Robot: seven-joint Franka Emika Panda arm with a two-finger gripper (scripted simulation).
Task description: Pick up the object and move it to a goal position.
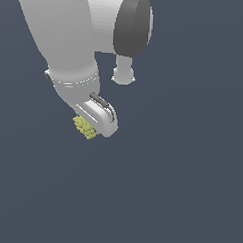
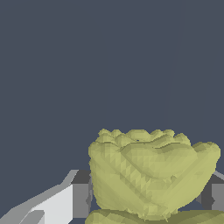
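Exterior view: the white, rounded robot hand [image 1: 96, 123] hangs at the end of the pale arm over a plain dark slate-blue table [image 1: 180, 186], and the small olive-yellow, ridged, bumpy lump [image 1: 84, 128] that is the object shows directly beneath the hand, peeking out on the side toward the exterior view's left. Most of the lump is covered by the hand's body there, so whether it rests on the table or is lifted clear cannot be told from this angle.

The wrist view settles the relation that matters. The lump [image 2: 148, 175] sits squarely between the hand's two grey fingers [image 2: 81, 199], one finger touching or all but touching one flank and the other finger just visible at the opposite flank. The hand appears closed on the lump, gripping it across its width. The lump lies straight ahead of the palm, centred in the grip rather than off to one side.

As for pointing and long axis, the lump is roughly cube-shaped, so no clear long axis stands out; its layered ridges run across the gap from finger to finger.

No goal marker shows in either view. My judgement is that the grasp is made and the carry to the goal comes next.
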